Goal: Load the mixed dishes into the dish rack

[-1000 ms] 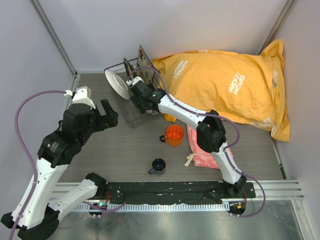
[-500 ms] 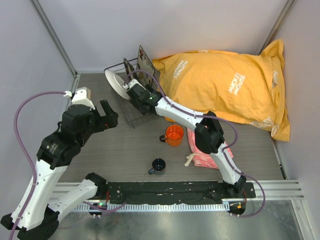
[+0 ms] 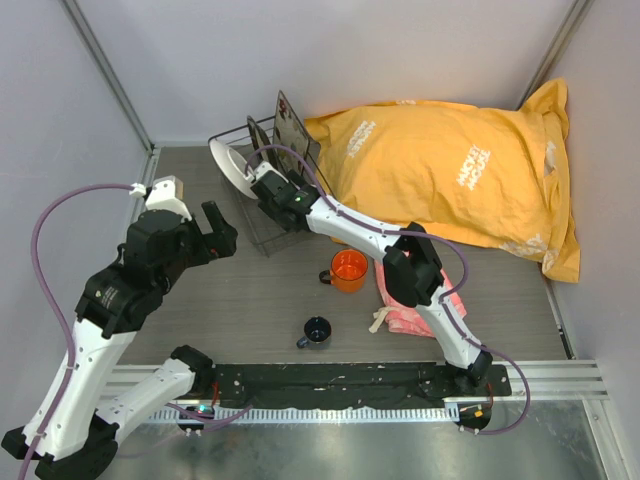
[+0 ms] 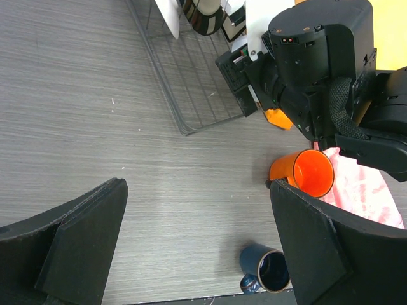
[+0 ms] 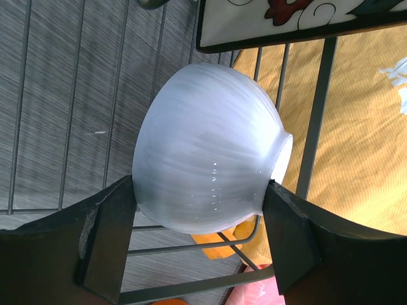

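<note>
White and faintly ribbed, the bowl [image 5: 210,165] is what you have in hand: your right fingers [image 5: 108,238] clamp it, one by the rim and one by the foot, over the wire base of the rack [image 4: 191,89], just below the tray [image 5: 286,19] that stands on edge there. By my reckoning you are past the halfway mark. The white plate [image 3: 228,165] stands at the rack's left end, a dark-rimmed plate [image 4: 202,18] seems to stand next to it, and the tray is in as well; the bowl is at the rack but not let go. Left to load are the mug [image 3: 349,269] and the cup [image 3: 317,331], both upright on the desk [image 3: 250,290], the mug just beside the pink cloth [image 3: 410,305], the cup nearer you and well apart from the rack. Your left fingers [image 4: 82,235] are spread wide and hold nothing, hanging above the desk left of the rack. You cannot tell whether the bowl touches the wires: from above your own arm covers it, and the wrist view shows only bars behind it. The dark-rimmed plate is cut off at the top of the left wrist view, so its centre is not clear. The yellow bag [image 3: 450,170] hides the desk to the right of the rack.
</note>
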`<state>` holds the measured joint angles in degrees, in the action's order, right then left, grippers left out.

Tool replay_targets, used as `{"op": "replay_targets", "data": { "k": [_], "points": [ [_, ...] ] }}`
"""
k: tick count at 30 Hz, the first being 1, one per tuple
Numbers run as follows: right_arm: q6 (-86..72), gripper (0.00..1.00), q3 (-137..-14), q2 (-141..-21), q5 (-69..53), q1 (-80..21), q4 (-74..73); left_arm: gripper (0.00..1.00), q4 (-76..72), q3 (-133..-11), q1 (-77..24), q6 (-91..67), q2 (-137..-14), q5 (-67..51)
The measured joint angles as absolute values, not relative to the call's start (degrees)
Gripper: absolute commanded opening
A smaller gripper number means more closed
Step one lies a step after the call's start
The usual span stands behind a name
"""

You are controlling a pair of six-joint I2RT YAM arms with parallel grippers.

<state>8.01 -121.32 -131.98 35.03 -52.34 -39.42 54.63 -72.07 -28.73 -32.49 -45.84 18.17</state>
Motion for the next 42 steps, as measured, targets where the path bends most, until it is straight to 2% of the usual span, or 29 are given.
{"op": "replay_targets", "data": {
  "k": [2,3,8,9,15,21,23,25,42],
  "points": [
    [8.12,0.07,-121.38,-132.16,35.16,-52.34,-39.11,1.0,54.63,-71.85,-28.73,-32.49,-45.84,18.17],
    [8.19,0.15,-121.4,-132.27,35.22,-52.34,-38.98,1.0,54.63,-71.81,-28.73,-32.49,-45.78,18.17],
    [8.27,0.36,-121.45,-132.62,35.38,-52.34,-38.33,1.0,54.61,-71.55,-28.73,-32.49,-45.58,18.2],
    [8.29,0.44,-121.54,-132.7,35.38,-52.34,-38.3,1.0,54.63,-71.5,-28.73,-32.49,-45.56,18.17],
    [8.32,0.6,-121.62,-132.77,35.29,-52.34,-38.3,1.0,54.63,-71.31,-28.73,-32.51,-45.25,17.96],
    [8.36,0.7,-121.62,-132.79,35.16,-52.34,-38.28,1.0,54.65,-70.87,-28.73,-32.51,-44.69,17.96],
    [8.43,0.84,-121.62,-132.79,34.87,-52.34,-38.22,1.0,54.68,-70.74,-28.73,-32.51,-44.47,17.98],
    [8.49,0.88,-121.64,-132.81,34.39,-52.31,-38.06,1.0,54.65,-70.57,-28.73,-32.51,-44.31,17.96],
    [9.17,0.91,-122.37,-135.66,32.27,-52.53,-40.18,1.0,54.68,-69.49,-28.73,-32.49,-43.94,17.96]
  ]
}}
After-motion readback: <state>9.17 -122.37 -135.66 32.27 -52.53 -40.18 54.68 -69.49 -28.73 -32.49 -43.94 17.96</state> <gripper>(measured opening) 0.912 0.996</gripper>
